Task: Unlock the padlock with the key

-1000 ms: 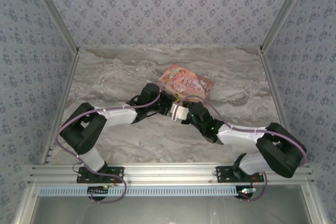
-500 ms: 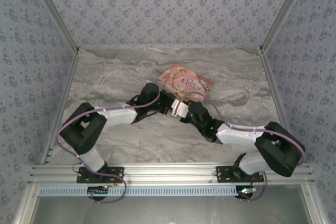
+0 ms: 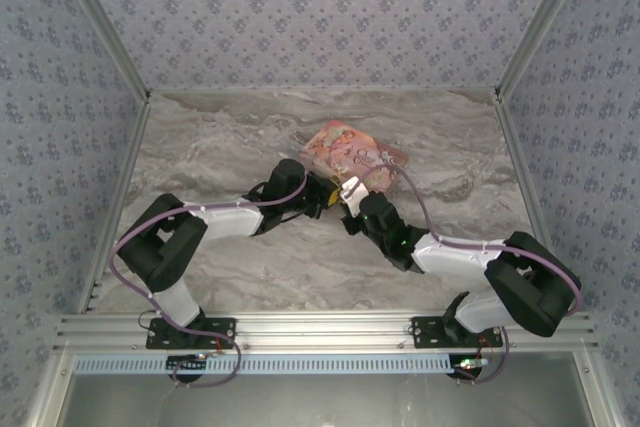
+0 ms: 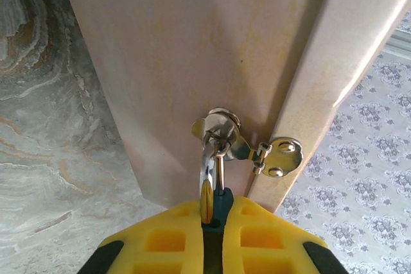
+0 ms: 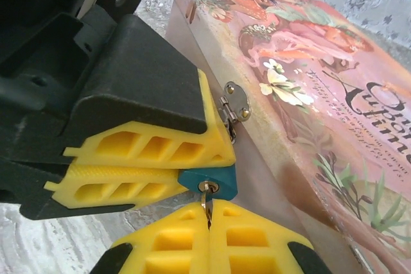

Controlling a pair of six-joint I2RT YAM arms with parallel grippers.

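Left gripper [image 4: 216, 217]: yellow fingers [image 4: 167, 235] were seen closed in on the padlock [image 4: 222, 201], with the teal body pinched between their tips. The thin shackle [image 4: 207, 165] was found threaded through a silvery staple [image 4: 218, 125] on the side wall of the pink box [image 4: 173, 49]. A small hinged hasp plate [image 4: 282, 155] was noted folded over the staple from the right.

Right gripper [image 5: 209, 230]: its fingers were pressed together, and the key [image 5: 205, 206] was nipped upright between the tips. The key's upper end was seen at the keyhole in the padlock's underside, directly above the fingertips. How deep it was seated could not be told.

From above, both grippers were recorded meeting tip to tip at the near edge of the box. The box was lying on the marble table [image 3: 220, 147], past its middle
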